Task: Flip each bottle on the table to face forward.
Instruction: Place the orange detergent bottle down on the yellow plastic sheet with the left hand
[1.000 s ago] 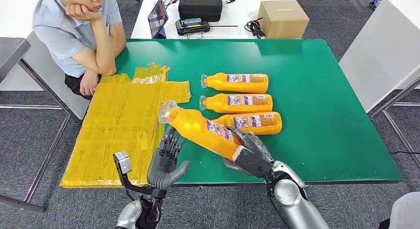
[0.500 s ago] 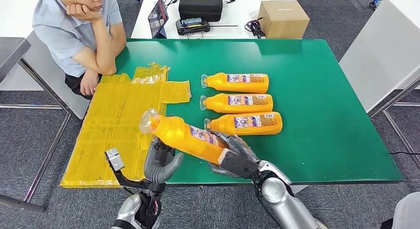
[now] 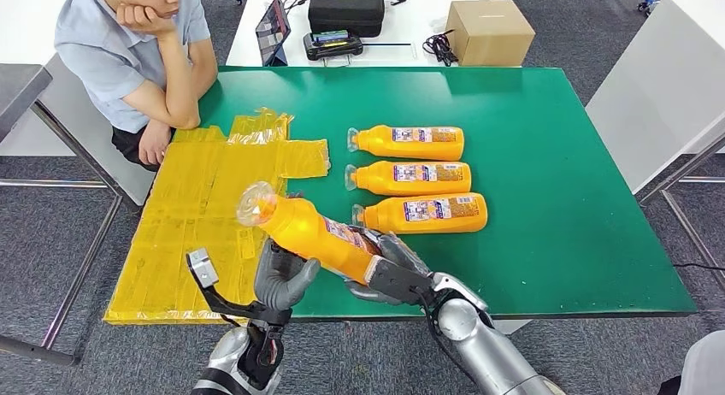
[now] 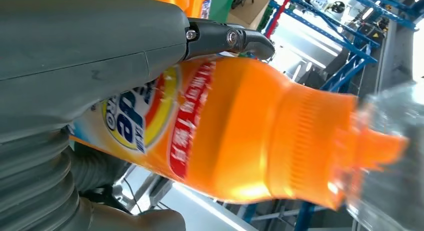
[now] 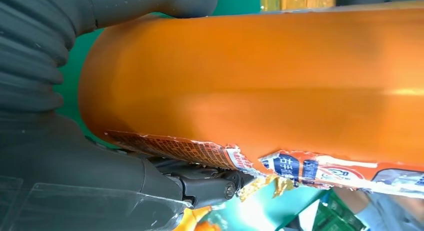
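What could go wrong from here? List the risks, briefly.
1. The held bottle hangs tilted over the table, between the right robot hand and left robot hand; a slip in the handover could drop it onto the table.
2. Its label looks torn and could rip further.
3. Lowering it carelessly could knock the nearest lying bottle.

A person (image 3: 137, 53) sat at the green table's (image 3: 556, 198) far left corner, chin propped on one hand. Yellow plastic sheets (image 3: 205, 211) lay on its left side. Behind, a white table (image 3: 410, 36) held a black case (image 3: 346, 8), a tablet (image 3: 272, 29) and a cardboard box (image 3: 489, 32).
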